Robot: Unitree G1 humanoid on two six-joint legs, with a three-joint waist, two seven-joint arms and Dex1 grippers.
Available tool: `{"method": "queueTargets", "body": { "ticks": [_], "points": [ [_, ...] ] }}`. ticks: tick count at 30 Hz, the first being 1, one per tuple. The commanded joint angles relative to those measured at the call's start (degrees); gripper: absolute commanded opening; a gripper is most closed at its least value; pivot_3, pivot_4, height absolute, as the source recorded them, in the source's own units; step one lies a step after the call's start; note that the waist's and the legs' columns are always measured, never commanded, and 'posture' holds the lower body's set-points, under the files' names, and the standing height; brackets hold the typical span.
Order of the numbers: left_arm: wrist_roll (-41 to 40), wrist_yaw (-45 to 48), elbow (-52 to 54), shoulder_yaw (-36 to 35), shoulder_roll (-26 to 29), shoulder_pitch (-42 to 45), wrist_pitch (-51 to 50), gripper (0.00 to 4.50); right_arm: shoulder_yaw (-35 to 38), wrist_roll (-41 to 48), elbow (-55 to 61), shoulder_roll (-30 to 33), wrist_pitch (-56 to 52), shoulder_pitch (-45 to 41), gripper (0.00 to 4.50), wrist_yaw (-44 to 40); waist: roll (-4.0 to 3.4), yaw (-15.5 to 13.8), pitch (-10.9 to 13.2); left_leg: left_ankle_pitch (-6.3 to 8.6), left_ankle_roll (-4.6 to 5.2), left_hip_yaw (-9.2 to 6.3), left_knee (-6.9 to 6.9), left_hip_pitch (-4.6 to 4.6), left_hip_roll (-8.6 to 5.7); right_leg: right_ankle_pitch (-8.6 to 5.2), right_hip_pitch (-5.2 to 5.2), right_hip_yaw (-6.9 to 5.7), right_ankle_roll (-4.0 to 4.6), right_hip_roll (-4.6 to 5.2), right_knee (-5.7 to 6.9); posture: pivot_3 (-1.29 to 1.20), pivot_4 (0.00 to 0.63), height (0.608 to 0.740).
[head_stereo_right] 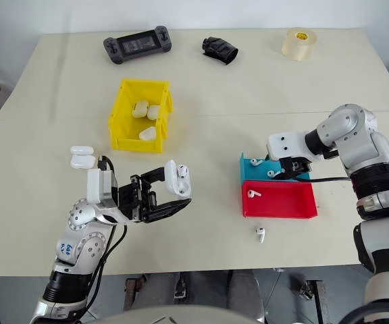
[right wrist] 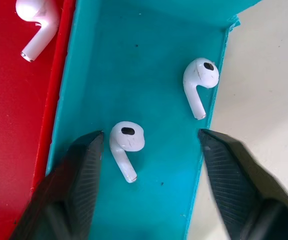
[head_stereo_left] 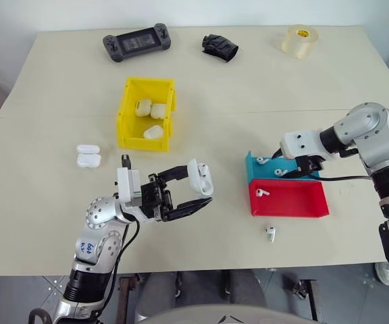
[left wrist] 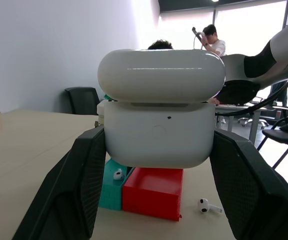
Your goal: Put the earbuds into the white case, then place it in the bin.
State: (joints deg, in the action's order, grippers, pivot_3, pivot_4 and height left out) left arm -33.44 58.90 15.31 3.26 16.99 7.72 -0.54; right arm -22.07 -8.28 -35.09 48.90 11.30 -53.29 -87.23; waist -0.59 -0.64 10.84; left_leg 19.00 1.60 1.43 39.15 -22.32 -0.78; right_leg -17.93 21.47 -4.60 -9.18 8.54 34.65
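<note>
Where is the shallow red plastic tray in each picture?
Left eye view: shallow red plastic tray, lower right, just in front of the shallow blue plastic tray.
Right eye view: lower right, same spot.
Left wrist view: low middle, under the held case.
Right wrist view: along the left edge.
Shared landmark: the blue tray touching its side.

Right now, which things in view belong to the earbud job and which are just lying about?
Job:
- open white case in left hand
- earbuds in the blue tray, red tray, on table
- right hand over blue tray
- yellow bin

Lying about:
- game controller
- tape roll
- black object
- spare cases
</note>
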Motion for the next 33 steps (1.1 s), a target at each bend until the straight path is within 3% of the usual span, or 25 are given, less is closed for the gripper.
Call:
{"method": "queueTargets", "body": {
  "ticks": [1, 12, 15, 17, 28, 32, 33],
  "points": [
    [-0.2, 0.0, 1.2, -0.7, 0.5, 0.5, 1.3, 2.75, 1.1, 0.5, 1.3, 1.2, -0.1, 0.1, 2.39, -2.5, 0.00, 0.0, 0.0, 0.00, 0.00, 0.00, 0.00, 0.00, 0.00, 0.00, 0.00, 0.00, 0.00, 0.00, 0.00, 0.00, 0.150, 0.740],
    [-0.3, 0.1, 0.7, -0.8, 0.6, 0.9, 1.5, 2.75, 1.3, 1.1, 2.3, 1.3, -0.5, 0.6, 2.39, -3.0, 0.00, 0.0, 0.0, 0.00, 0.00, 0.00, 0.01, 0.00, 0.00, 0.00, 0.00, 0.00, 0.00, 0.00, 0.01, 0.00, 0.150, 0.740],
    [-0.3, 0.1, 0.7, -0.7, 0.6, 1.0, 1.6, 2.75, 1.2, 0.9, 2.2, 1.6, -0.4, 0.9, 1.90, -2.9, 0.00, 0.0, 0.0, 0.00, 0.00, 0.00, 0.01, 0.00, 0.00, 0.00, 0.00, 0.00, 0.00, 0.00, 0.01, 0.00, 0.150, 0.740],
    [-0.3, 0.0, 0.7, -0.7, 0.6, 1.0, 1.6, 2.75, 1.0, 0.7, 2.1, 1.8, -0.5, 1.1, 1.27, -2.9, 0.00, 0.0, 0.0, 0.00, 0.00, 0.00, 0.01, 0.00, 0.00, 0.00, 0.00, 0.00, 0.00, 0.00, 0.02, 0.00, 0.150, 0.740],
    [-0.3, 0.1, 0.6, -0.7, 0.7, 1.3, 1.6, 2.75, 0.9, 0.9, 2.3, 1.7, -1.1, 1.5, 1.27, -2.9, 0.00, 0.0, 0.0, 0.00, 0.00, 0.00, 0.01, 0.01, 0.00, 0.00, 0.00, 0.00, 0.00, 0.00, 0.02, 0.00, 0.150, 0.740],
    [-0.3, 0.1, 0.6, -0.8, 0.8, 1.4, 1.6, 2.75, 0.8, 0.9, 2.7, 1.9, -1.5, 1.9, 0.52, -3.0, 0.00, 0.0, 0.0, 0.00, 0.00, 0.00, 0.01, 0.01, 0.00, 0.00, 0.00, 0.00, 0.00, 0.00, 0.03, 0.00, 0.150, 0.740],
    [-0.3, 0.1, 0.6, -0.8, 0.8, 1.4, 1.5, 2.75, 0.9, 0.9, 2.7, 1.9, -1.5, 1.9, 0.52, -2.8, 0.00, 0.0, 0.0, 0.00, 0.00, 0.00, 0.02, 0.01, 0.00, 0.00, 0.00, 0.00, 0.00, 0.00, 0.04, 0.00, 0.150, 0.740]
  ]
}}
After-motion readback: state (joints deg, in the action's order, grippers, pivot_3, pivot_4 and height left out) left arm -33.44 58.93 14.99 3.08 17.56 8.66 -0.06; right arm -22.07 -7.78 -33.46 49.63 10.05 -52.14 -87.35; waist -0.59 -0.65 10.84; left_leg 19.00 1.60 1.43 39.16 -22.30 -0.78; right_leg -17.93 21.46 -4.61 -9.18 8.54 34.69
